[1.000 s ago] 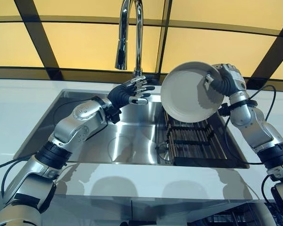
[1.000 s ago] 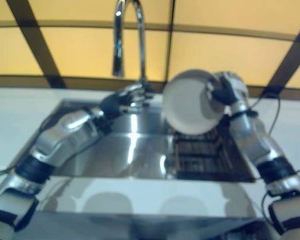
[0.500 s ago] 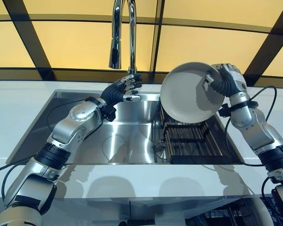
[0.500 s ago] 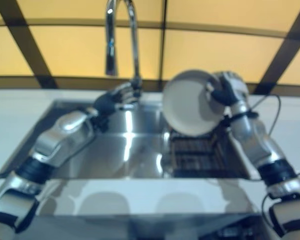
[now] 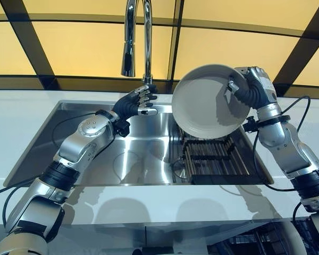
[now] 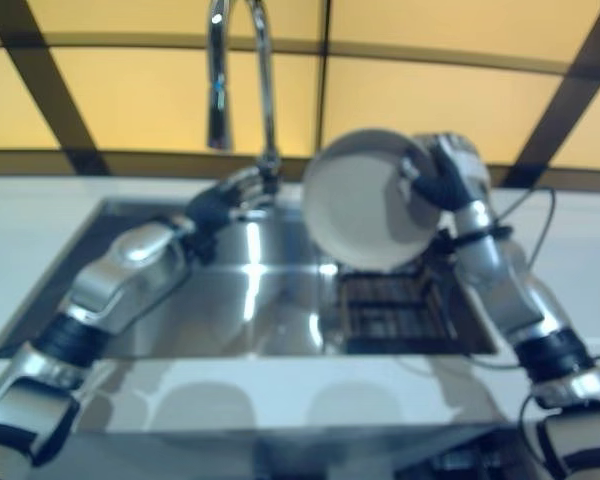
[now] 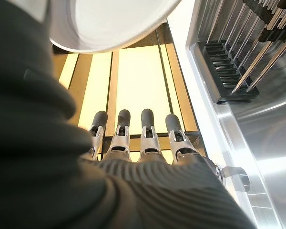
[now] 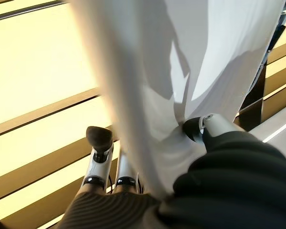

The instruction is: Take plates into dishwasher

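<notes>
— While the right hand (image 5: 253,87) pinches the round white plate's (image 5: 210,101) rim, where is it?
— Lifted above the dark slatted rack (image 5: 212,159) in the steel sink (image 5: 95,138).
— The left hand (image 5: 138,102)?
— Fingers straight and relaxed, empty, by the chrome faucet (image 5: 137,37).

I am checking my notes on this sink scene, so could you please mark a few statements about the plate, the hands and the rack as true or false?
1. The right hand grips the white plate by its rim. True.
2. The plate lies flat on the sink floor. False: it is held up on edge above the dark rack.
3. The left hand holds a second plate. False: it holds nothing and sits near the base of the faucet, its fingers roughly straight.
4. The rack sits in the right part of the sink. True.
5. Water runs from the faucet. False: no stream is visible.
</notes>
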